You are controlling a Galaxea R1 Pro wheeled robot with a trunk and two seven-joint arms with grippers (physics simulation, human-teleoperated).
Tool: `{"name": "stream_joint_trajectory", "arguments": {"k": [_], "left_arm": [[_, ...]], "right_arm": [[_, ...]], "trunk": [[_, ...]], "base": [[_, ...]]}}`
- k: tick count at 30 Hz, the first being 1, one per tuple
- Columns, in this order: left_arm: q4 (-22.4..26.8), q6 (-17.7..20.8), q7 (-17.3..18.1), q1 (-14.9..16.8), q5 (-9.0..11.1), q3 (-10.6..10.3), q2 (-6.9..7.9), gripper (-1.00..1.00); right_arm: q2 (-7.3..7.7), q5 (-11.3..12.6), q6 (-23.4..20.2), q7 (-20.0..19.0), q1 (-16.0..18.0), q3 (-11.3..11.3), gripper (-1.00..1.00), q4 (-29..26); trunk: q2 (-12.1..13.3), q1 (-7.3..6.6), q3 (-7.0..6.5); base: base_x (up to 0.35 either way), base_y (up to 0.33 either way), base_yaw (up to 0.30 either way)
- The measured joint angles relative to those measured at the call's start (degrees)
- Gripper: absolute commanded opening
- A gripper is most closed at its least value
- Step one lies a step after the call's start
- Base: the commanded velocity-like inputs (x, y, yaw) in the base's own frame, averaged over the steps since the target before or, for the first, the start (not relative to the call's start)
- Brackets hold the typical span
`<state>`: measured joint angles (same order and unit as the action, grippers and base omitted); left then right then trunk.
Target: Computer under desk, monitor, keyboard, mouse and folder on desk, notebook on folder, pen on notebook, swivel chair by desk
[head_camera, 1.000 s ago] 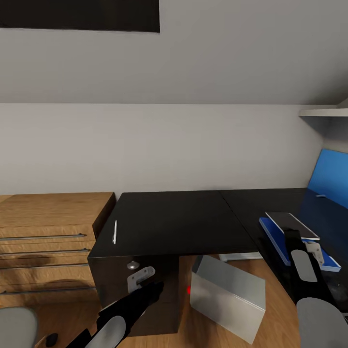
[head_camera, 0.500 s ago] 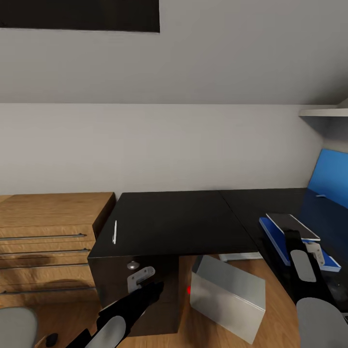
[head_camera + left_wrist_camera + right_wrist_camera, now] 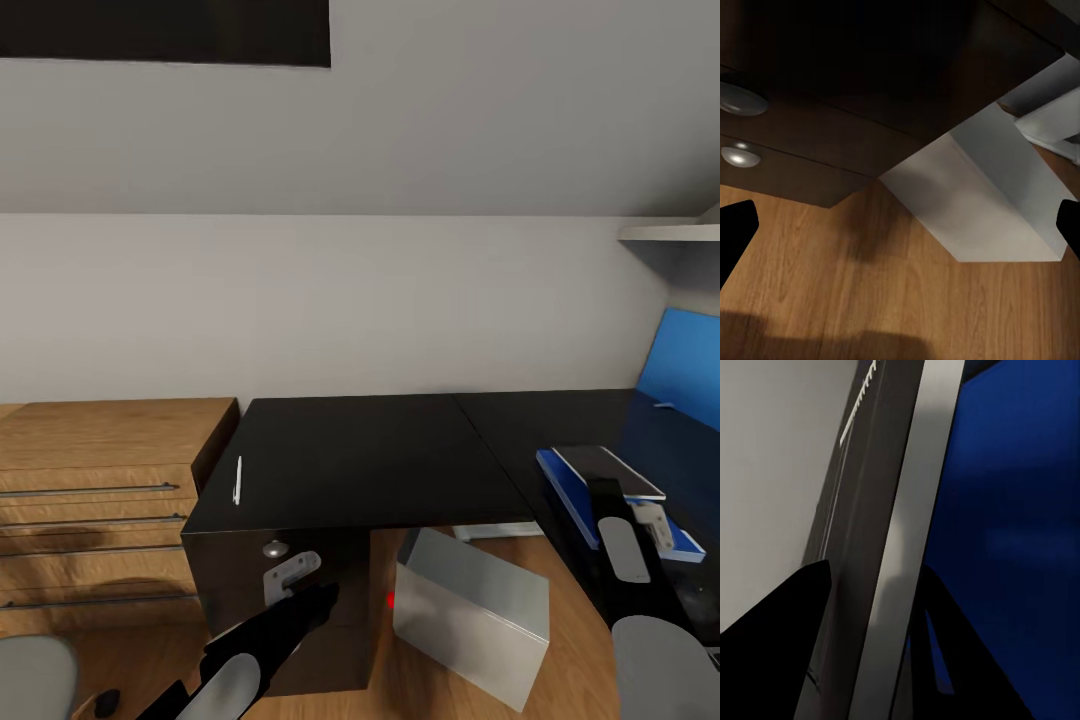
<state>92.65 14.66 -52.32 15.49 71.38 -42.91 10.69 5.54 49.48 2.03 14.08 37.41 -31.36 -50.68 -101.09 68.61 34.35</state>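
A thin white pen (image 3: pixel 238 480) lies near the left edge of the black desk (image 3: pixel 370 460). A blue folder (image 3: pixel 582 496) rests on the desk's right part. Just over it is the dark notebook (image 3: pixel 604 468) with pale edges, and my right gripper (image 3: pixel 628 492) is shut on its near edge. In the right wrist view the notebook's grey edge (image 3: pixel 900 547) runs between the black fingers (image 3: pixel 810 615), with the blue folder (image 3: pixel 1020 510) behind. The grey computer (image 3: pixel 470 600) sits on the floor under the desk. My left gripper (image 3: pixel 900 232) hangs open above the wooden floor, facing the computer (image 3: pixel 982 202).
The blue monitor screen (image 3: pixel 685 365) stands at the desk's far right under a white shelf (image 3: pixel 670 232). A wooden dresser (image 3: pixel 100 480) adjoins the desk's left side. The desk's drawer knobs (image 3: pixel 742 97) are close to my left gripper. A grey chair seat (image 3: pixel 30 680) shows at the lower left.
The notebook and my right gripper have shifted very slightly to the right over the folder. The left arm and the pen are where they were.
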Motion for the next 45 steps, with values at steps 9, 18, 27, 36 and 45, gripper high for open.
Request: {"name": "stream_joint_trajectory", "arguments": {"k": [9,18,27,36,45], "left_arm": [[0.00,0.00,0.00,0.01,0.00,0.00,0.00,1.00],[0.00,0.00,0.00,0.00,0.00,0.00,0.00,1.00],[0.00,0.00,0.00,0.00,0.00,0.00,0.00,1.00],[0.00,0.00,0.00,0.00,0.00,0.00,0.00,1.00],[0.00,0.00,0.00,0.00,0.01,-0.37,0.00,1.00]], "right_arm": [[-0.02,-0.15,1.10,0.08,0.00,0.07,-1.00,-0.01],[-0.03,-0.16,1.17,0.09,0.00,0.07,-1.00,-0.01],[-0.02,-0.16,1.18,0.12,0.00,0.07,-1.00,-0.01],[-0.03,-0.17,1.18,0.12,0.00,0.07,-1.00,-0.02],[-0.02,-0.17,1.18,0.09,0.00,0.07,-1.00,-0.03]], "trunk": [[0.00,0.00,0.00],[0.00,0.00,0.00],[0.00,0.00,0.00],[0.00,0.00,0.00],[0.00,0.00,0.00]], "base": [[0.000,0.000,0.000],[0.000,0.000,0.000],[0.000,0.000,0.000],[0.000,0.000,0.000],[0.000,0.000,0.000]]}}
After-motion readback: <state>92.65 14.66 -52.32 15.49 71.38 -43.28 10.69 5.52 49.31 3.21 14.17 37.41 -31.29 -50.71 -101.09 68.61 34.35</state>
